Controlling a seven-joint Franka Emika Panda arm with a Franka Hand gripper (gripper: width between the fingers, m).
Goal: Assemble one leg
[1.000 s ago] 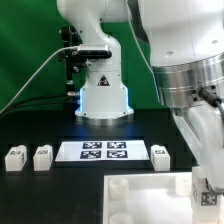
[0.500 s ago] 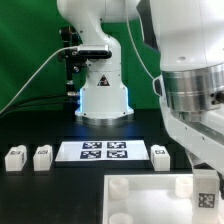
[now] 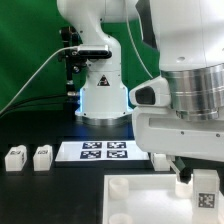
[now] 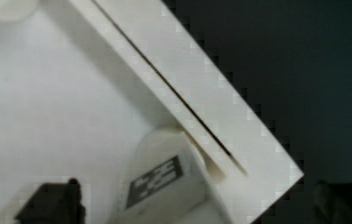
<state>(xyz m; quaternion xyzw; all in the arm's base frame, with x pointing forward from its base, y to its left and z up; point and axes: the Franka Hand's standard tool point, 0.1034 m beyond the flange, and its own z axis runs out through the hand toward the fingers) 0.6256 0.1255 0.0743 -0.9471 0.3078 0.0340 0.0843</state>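
A leg [image 3: 205, 186], a small white post with a tag, stands at the near right corner of the large white panel [image 3: 135, 200]. In the wrist view the same leg [image 4: 160, 180] sits by the panel's edge [image 4: 173, 90]. My gripper [image 4: 194, 205] is open around it; the two dark fingertips [image 4: 48, 202] stand well clear of its sides. In the exterior view the gripper [image 3: 193, 177] hangs under the big white hand, right by the leg. Two more legs [image 3: 14, 156] [image 3: 42, 156] stand at the exterior view's left. Another leg [image 3: 160, 155] is partly hidden behind the hand.
The marker board [image 3: 95, 150] lies flat on the black table between the loose legs. The robot's white base [image 3: 103, 95] stands behind it, with cables and a green backdrop. The arm's bulk fills the exterior view's right.
The hand has swung round and toward the exterior view's left, now covering part of the leg beside the marker board. The leg on the panel corner has stayed in place.
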